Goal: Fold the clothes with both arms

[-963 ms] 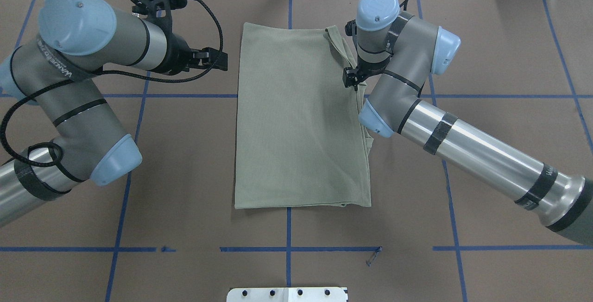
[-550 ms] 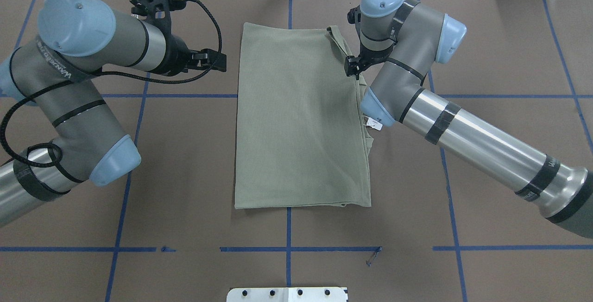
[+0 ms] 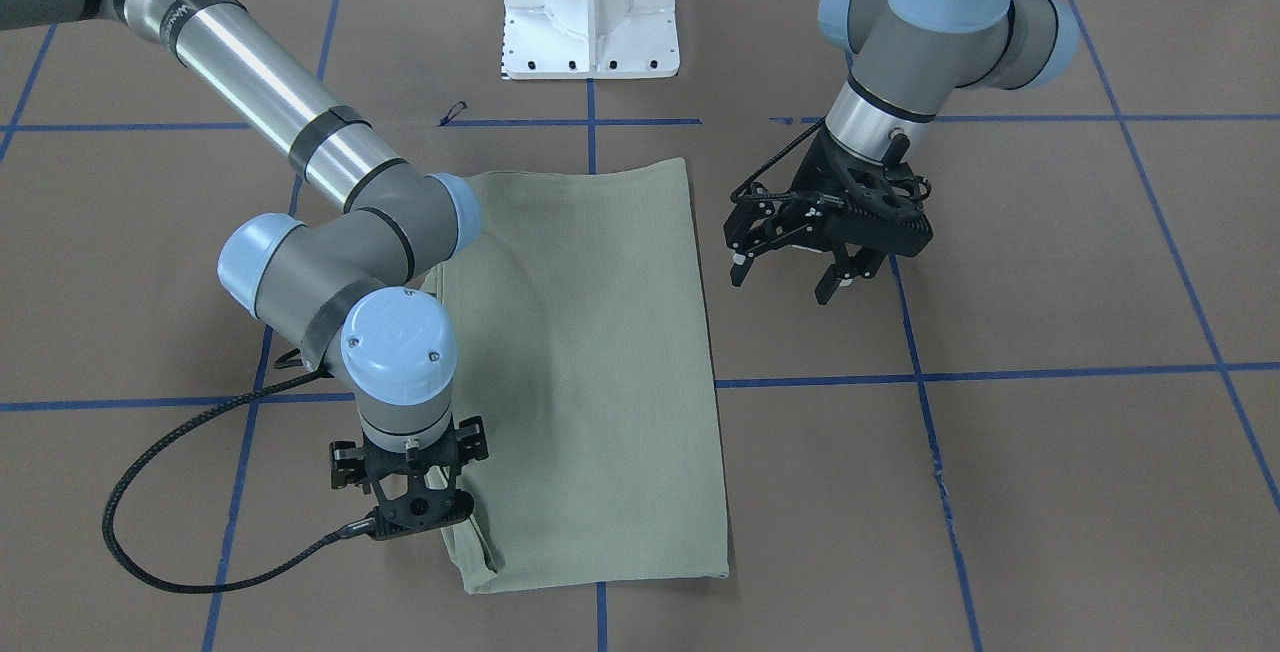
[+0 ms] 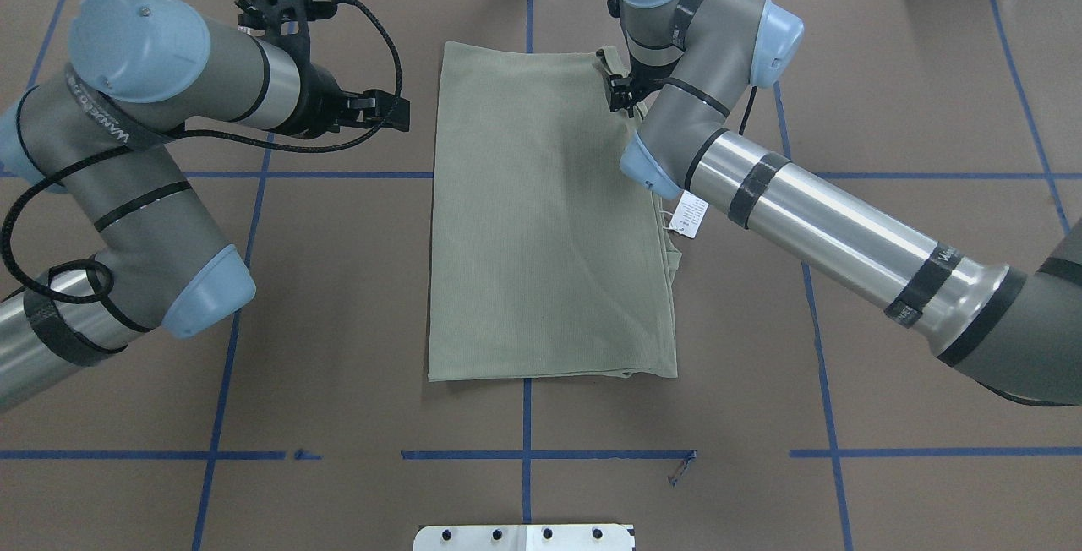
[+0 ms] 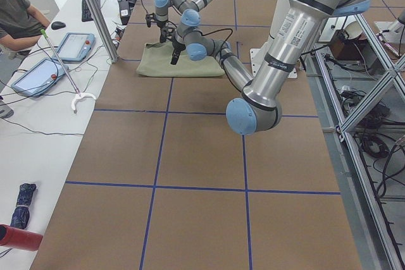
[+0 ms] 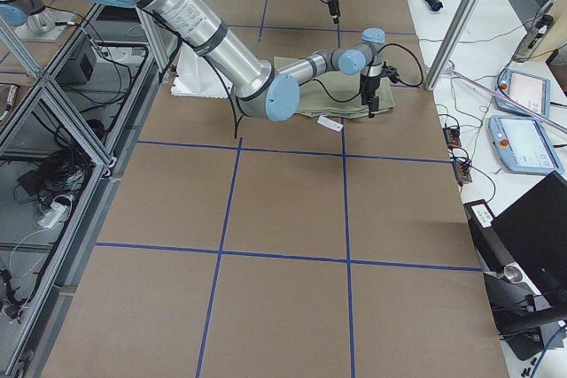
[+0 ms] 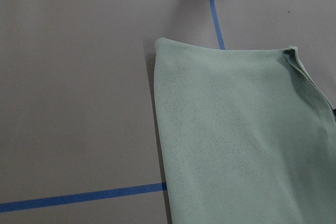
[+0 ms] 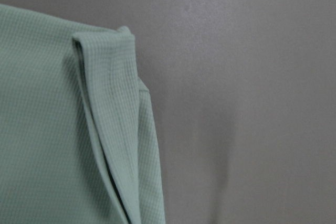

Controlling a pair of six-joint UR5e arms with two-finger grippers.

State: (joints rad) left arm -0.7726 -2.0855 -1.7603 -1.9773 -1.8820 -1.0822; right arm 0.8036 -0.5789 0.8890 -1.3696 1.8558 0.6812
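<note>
The pale sage-green shirt (image 4: 549, 221) lies folded into a long rectangle at the middle of your brown tabletop (image 4: 338, 323). It sits flat across the blue tape lines (image 4: 526, 424), with one short end toward the white pedestal base (image 3: 590, 7) and the other away from it. Your right arm (image 4: 828, 230) reaches over the shirt's right-hand long edge with its wrist turned straight down at the far right corner. There the right claw (image 4: 617, 93) stands at the stacked layers of the fold. Its fingers are wide apart, but their tips are hidden under the wrist in the outside views, so you cannot tell whether they have any cloth. The right wrist camera shows that corner close up: several knit edges lying one over another, with bare tabletop just beside them. A white hang tag (image 4: 689, 217) pokes out from the shirt's right edge, just beside the blue joint cap of the right arm. Your left arm (image 4: 135, 154) is bent back on its own side. The left claw (image 3: 782, 284) has its fingers spread apart and holds nothing. It hovers off the shirt's left edge toward the far half, clear of the cloth. Its wrist camera looks across the shirt's far left corner and the tabletop beside it.
</note>
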